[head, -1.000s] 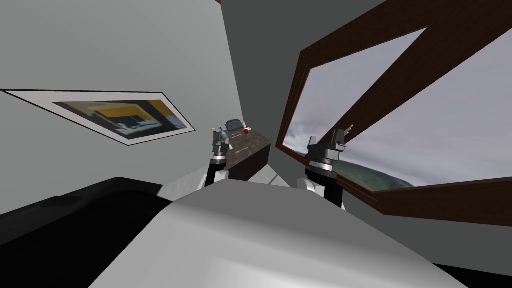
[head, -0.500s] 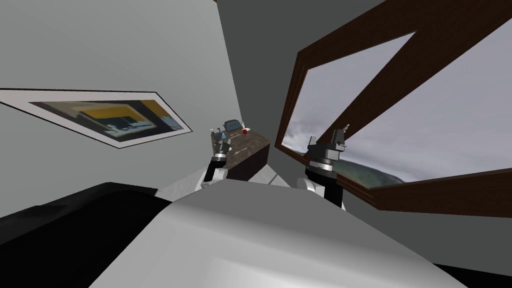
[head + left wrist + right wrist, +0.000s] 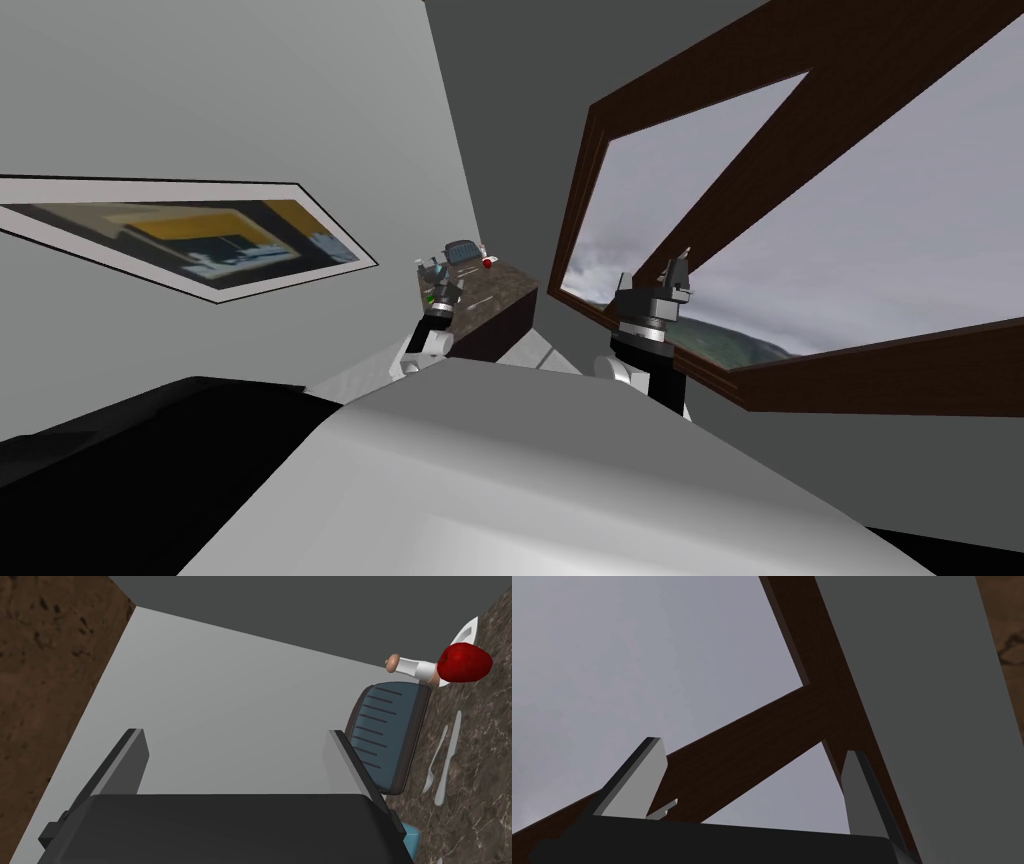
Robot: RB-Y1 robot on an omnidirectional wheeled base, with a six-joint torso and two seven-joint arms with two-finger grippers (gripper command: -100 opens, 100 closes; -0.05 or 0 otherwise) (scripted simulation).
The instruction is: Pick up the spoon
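Two pale grey pieces of cutlery lie side by side on the dark marbled counter [image 3: 475, 786]. The shorter one, with a broader end, looks like the spoon [image 3: 434, 762]; the longer is a knife [image 3: 448, 758]. My left gripper [image 3: 239, 762] is open and empty, raised beside the counter and pointing at a grey wall, with the cutlery off to the side of one finger [image 3: 345, 762]. In the head view the left gripper [image 3: 433, 270] hovers at the counter's [image 3: 505, 287] near left end. My right gripper [image 3: 684, 260] stands open and empty before the window.
A blue-grey ribbed appliance [image 3: 390, 736] stands on the counter between my left gripper and the cutlery. Past it are a red apple [image 3: 465, 663] and a white bottle [image 3: 412, 667]. A light blue thing [image 3: 411, 836] sits close by the gripper's body. A brown-framed window [image 3: 760, 210] lies to the right.
My view has turned a little, shifting the wall picture leftwards. The left forearm has leaned left and its gripper has drifted slightly left. The right arm holds still.
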